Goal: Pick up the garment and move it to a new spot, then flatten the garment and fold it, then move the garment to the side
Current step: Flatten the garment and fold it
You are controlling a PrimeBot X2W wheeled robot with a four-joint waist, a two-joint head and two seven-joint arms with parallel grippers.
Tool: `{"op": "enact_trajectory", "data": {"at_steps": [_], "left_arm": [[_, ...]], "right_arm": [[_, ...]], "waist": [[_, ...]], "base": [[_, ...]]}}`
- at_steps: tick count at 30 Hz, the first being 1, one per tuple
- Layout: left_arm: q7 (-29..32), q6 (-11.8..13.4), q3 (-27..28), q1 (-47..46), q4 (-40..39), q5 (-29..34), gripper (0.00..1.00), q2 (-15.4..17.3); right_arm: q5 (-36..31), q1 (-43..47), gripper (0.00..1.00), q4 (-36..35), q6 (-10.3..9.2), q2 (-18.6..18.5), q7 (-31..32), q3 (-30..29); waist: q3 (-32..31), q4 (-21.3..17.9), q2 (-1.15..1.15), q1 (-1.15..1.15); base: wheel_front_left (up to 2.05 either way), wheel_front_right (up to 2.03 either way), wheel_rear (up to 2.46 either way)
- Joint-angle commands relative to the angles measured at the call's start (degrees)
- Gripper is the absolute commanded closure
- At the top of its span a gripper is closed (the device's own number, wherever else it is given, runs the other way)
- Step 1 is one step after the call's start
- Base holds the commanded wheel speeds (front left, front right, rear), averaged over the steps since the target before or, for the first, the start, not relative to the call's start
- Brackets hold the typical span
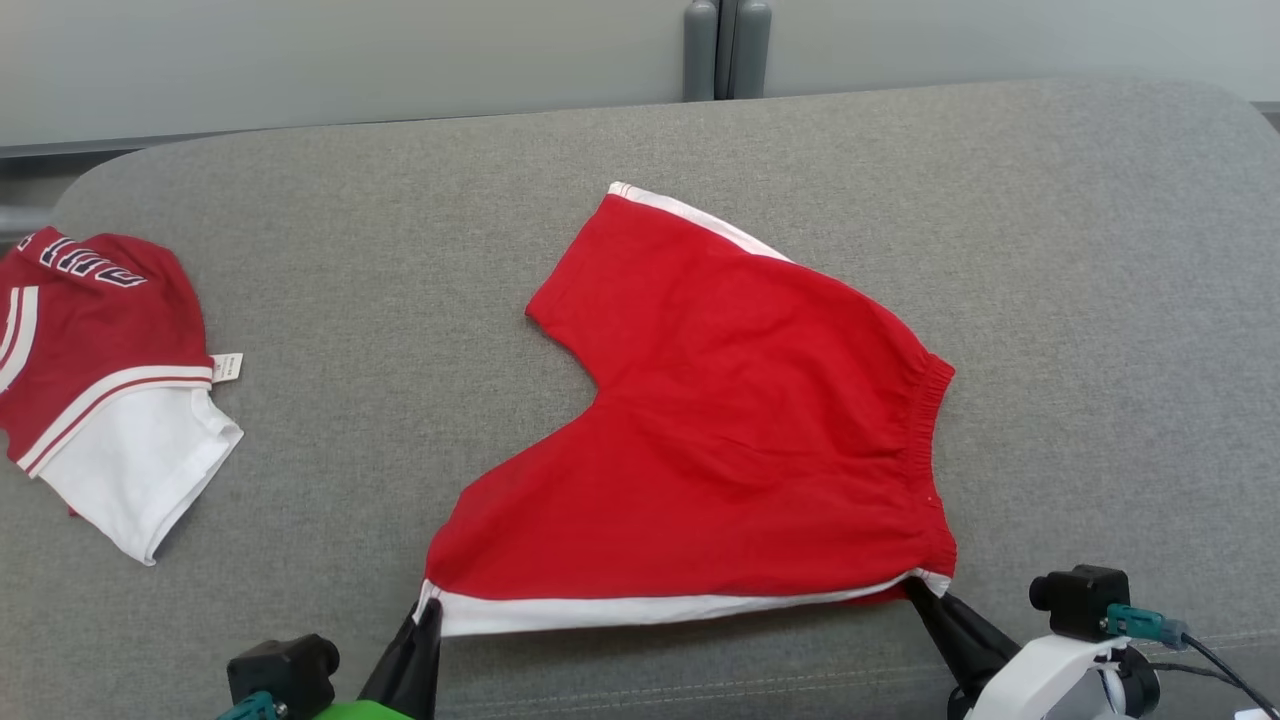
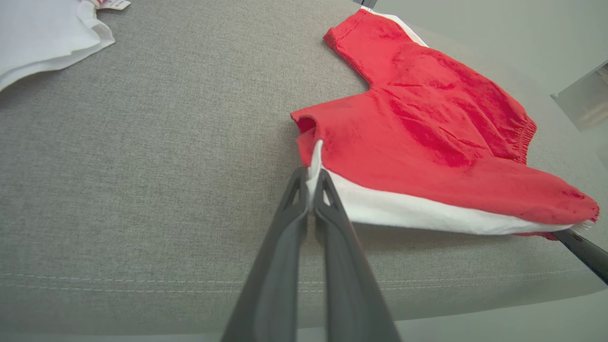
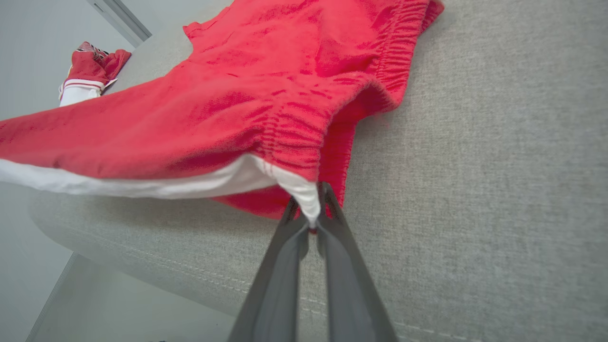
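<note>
Head view: your left fingers (image 1: 415, 660) and right fingers (image 1: 950, 625) are each clamped shut on an end of the red shorts (image 1: 740, 430), along the white side stripe.
Both pinches are thin, so a hard tug apart could slip one free. That edge hangs taut near the grey surface's (image 1: 700, 130) front rim while the rest lies flat, so pulling toward you could drag it off. On the red-and-white shirt (image 1: 100, 400), well apart at the left, the lettering (image 1: 95, 265) and tag (image 1: 227, 367) are unreadable.
</note>
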Motion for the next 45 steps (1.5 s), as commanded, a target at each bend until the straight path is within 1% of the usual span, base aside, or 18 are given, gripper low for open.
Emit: {"op": "enact_trajectory", "data": {"at_steps": [1,4,5,9,14,15,16,19,20,24,31,37,45], "left_arm": [[0.16,0.5,0.56,0.81,-0.77,-0.42,1.0,0.49],[0.75,0.66,1.45,1.29,-1.94,-0.96,1.0,1.55],[1.67,0.09,1.46,0.49,-2.34,-0.84,1.0,2.53],[3.83,-1.31,1.67,-3.44,-2.53,-0.69,1.0,4.34],[6.8,-3.43,1.75,-11.9,-1.35,1.09,1.0,6.69],[8.16,-4.5,1.39,-15.92,0.05,1.77,1.0,7.07],[8.77,-5.05,1.38,-18.03,0.77,1.7,1.0,7.05],[10.55,-6.52,1.37,-24.49,3.9,1.41,1.0,6.14],[10.55,-6.52,1.37,-24.49,3.9,1.41,1.0,6.14],[12.81,-8.2,1.31,-33.07,9.78,0.86,1.0,4.78],[14.25,-11.24,0.56,-47.06,22.95,0.82,1.0,1.16],[12.45,-13.61,0.41,-56.42,35.53,0.98,1.0,-1.97],[8.58,-16.66,0.35,-66.28,48.77,1.79,1.0,-4.26]], "right_arm": [[0.4,1.55,1.0,-0.96,-0.06,0.34,-0.06,-0.99],[-0.49,3.78,1.0,-2.7,-0.06,0.9,0.1,-1.92],[-1.06,4.23,1.0,-3.74,-0.06,1.09,0.59,-2.47],[-1.93,4.5,1.0,-6.13,-0.06,2.09,2.35,-3.71],[-1.89,3.15,1.0,-10.84,-0.06,2.4,6.04,-5.4],[-1.12,2.23,1.0,-12.91,-0.05,2.44,7.36,-6.34],[-1.04,1.53,1.0,-14.0,-0.05,2.37,7.84,-6.87],[0.51,-0.89,1.0,-16.59,-0.04,3.04,8.89,-7.94],[0.51,-0.89,1.0,-16.59,-0.04,3.04,8.89,-7.94],[2.54,-5.47,1.0,-17.85,-0.04,4.04,9.33,-8.31],[6.06,-13.27,1.0,-14.81,-0.03,6.27,7.06,-8.21],[8.81,-18.29,1.0,-10.26,-0.03,7.92,4.07,-7.02],[10.4,-25.24,1.0,-5.46,-0.03,10.0,1.34,-3.36]], "waist": [[0.07,-0.08,0.0,0.01],[0.34,-0.69,0.0,0.01],[0.64,-1.26,0.0,0.01],[1.58,-2.43,0.0,0.01],[3.63,-3.97,0.0,0.01],[4.63,-4.7,0.0,0.01],[5.19,-5.23,0.0,0.01],[7.52,-6.74,0.0,0.01],[7.52,-6.74,0.0,0.01],[10.97,-8.66,0.0,0.01],[16.41,-11.21,0.0,0.01],[19.49,-13.2,0.0,0.01],[22.73,-15.73,0.0,0.01]], "base": [[0.0,0.0,0.0],[0.0,0.0,0.0],[0.0,0.0,0.0],[0.0,0.0,0.0],[0.0,0.0,0.0],[0.0,0.0,0.0],[0.0,0.0,0.0],[0.0,0.0,0.0],[0.0,0.0,0.0],[0.0,0.0,0.0],[0.0,0.0,0.0],[0.0,0.0,0.0],[0.0,0.0,0.0]]}}
